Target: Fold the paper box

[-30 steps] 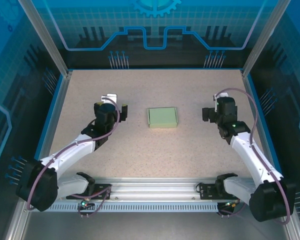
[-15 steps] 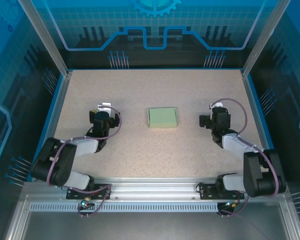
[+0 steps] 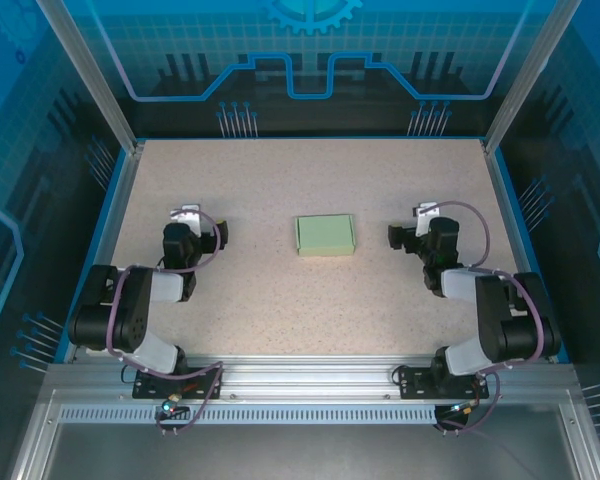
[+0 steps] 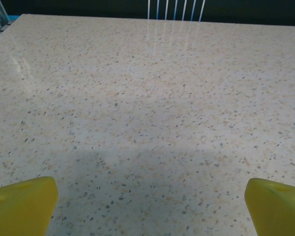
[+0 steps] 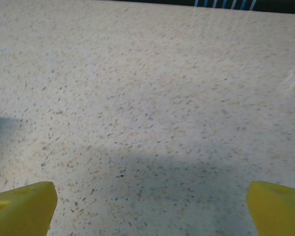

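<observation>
The paper box (image 3: 325, 235) is a pale green, flat rectangular box lying closed at the middle of the speckled table. My left gripper (image 3: 204, 222) sits low over the table well to the box's left, its arm folded back. In the left wrist view the left gripper (image 4: 150, 206) is open, its yellow fingertips (image 4: 22, 204) far apart over bare table. My right gripper (image 3: 409, 223) is to the box's right, a short gap from it, and touches nothing. In the right wrist view the right gripper (image 5: 150, 209) is open too, with yellow fingertips (image 5: 19, 206) at the bottom corners.
A blue-edged frame (image 3: 108, 210) and aluminium posts bound the table on the left, right and back. The rail (image 3: 310, 385) with both arm bases runs along the near edge. Bare tabletop lies all around the box.
Both arms have pulled back and folded down toward their bases, the left gripper sliding left and the right gripper settling lower. The box has not moved. Both grippers stayed open.
</observation>
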Robot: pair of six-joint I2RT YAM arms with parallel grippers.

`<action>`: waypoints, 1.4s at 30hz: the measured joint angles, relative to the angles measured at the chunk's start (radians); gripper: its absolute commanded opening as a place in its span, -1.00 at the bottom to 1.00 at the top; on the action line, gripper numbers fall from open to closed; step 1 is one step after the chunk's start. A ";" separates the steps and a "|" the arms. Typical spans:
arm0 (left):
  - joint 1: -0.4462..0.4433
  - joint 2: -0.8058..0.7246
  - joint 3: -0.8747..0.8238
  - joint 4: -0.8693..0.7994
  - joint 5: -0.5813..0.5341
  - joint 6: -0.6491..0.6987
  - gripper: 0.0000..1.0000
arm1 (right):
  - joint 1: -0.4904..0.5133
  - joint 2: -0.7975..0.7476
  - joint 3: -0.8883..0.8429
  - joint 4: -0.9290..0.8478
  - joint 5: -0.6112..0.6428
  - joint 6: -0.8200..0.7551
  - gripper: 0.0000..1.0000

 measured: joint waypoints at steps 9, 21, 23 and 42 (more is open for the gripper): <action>0.000 0.000 0.000 0.011 0.026 -0.007 0.97 | 0.011 0.013 -0.016 0.064 -0.029 -0.022 1.00; 0.000 0.000 0.000 0.011 0.032 -0.007 0.98 | 0.010 0.013 -0.016 0.069 -0.030 -0.022 1.00; 0.000 0.000 0.000 0.011 0.034 -0.007 0.98 | 0.010 0.013 -0.016 0.069 -0.030 -0.022 1.00; 0.000 0.000 0.000 0.011 0.034 -0.007 0.98 | 0.010 0.013 -0.016 0.069 -0.030 -0.022 1.00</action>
